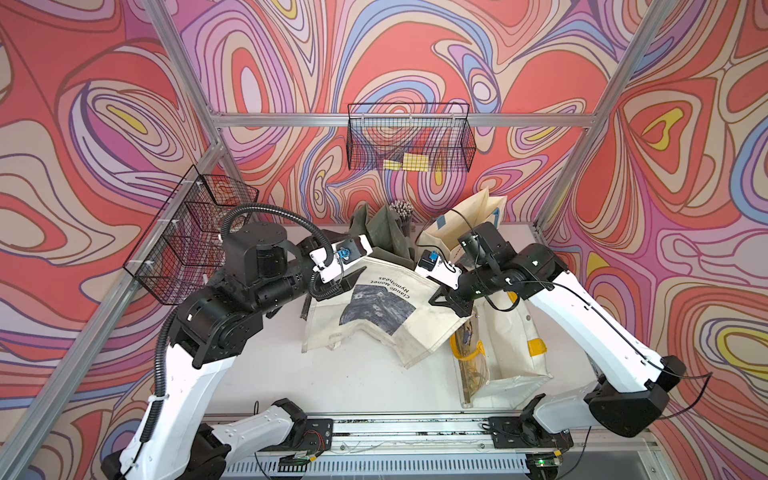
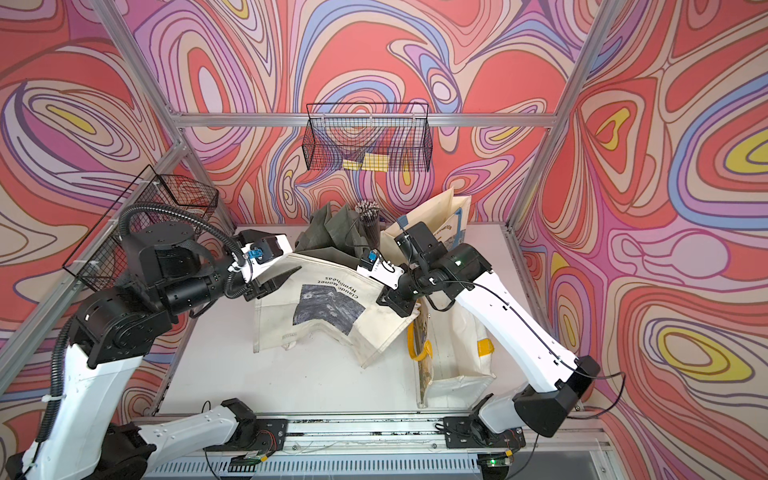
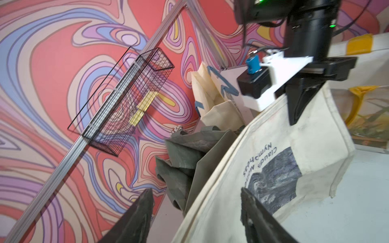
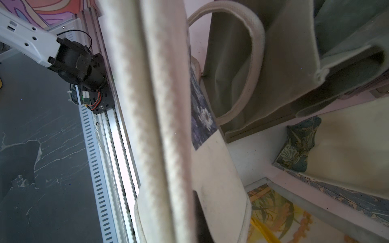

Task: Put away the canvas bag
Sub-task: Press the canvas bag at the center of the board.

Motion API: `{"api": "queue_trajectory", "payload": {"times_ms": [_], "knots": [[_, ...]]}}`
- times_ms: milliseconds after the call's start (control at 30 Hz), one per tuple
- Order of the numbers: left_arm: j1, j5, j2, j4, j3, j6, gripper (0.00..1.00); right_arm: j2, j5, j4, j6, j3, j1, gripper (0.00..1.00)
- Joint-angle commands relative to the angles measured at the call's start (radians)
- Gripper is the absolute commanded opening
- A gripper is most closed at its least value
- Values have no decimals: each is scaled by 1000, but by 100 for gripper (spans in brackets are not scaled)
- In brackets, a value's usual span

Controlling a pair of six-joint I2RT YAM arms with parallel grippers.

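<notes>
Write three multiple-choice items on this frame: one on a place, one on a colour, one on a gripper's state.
1. Where is the green bag relative to the Monet bag?
A) behind it, toward the back wall
B) in front of it, nearer the camera
C) under it

2. What colour are the papers in the back basket?
A) black
B) green
C) yellow

3. How is the left gripper?
A) shut on the Monet bag
B) open
C) shut on the green bag

Answers:
1 A: both top views show it bunched between the Monet bag and the back wall.
2 C: yellow shows through the mesh.
3 B: the left wrist view shows its fingers wide apart.
</notes>
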State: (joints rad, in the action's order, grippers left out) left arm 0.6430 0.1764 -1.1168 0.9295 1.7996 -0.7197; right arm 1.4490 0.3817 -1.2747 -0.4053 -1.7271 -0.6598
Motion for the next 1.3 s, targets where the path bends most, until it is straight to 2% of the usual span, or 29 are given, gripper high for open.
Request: {"api": "queue_trajectory", "payload": {"times_ms": [0,133,433,767,967,1100,1133,1233,1267], "knots": [[77,-92,-50,117,58,-73,70,13,7,-25,-9,-72,5,0],[137,-108,-123,162,110,-66,72,28,-2,-49,-11,-99,5,0],[155,-137,-254,138,157,-56,75,34,-50,-61,-14,-109,5,0],[156,-226,-277,139,82,-27,71,47,-46,-57,-14,-132,6,0],[155,-244,-251,103,13,-23,44,49,-31,-48,-9,-146,5,0],[153,-240,-219,56,-31,-24,11,37,-15,-26,-3,-130,5,0],[153,-234,-209,38,-41,-28,0,36,-12,-23,-1,-122,5,0],[151,-226,-168,-17,-76,-47,0,29,3,-2,5,-91,5,0],[151,-226,-151,-41,-92,-53,0,21,5,13,5,-68,5,9]]}}
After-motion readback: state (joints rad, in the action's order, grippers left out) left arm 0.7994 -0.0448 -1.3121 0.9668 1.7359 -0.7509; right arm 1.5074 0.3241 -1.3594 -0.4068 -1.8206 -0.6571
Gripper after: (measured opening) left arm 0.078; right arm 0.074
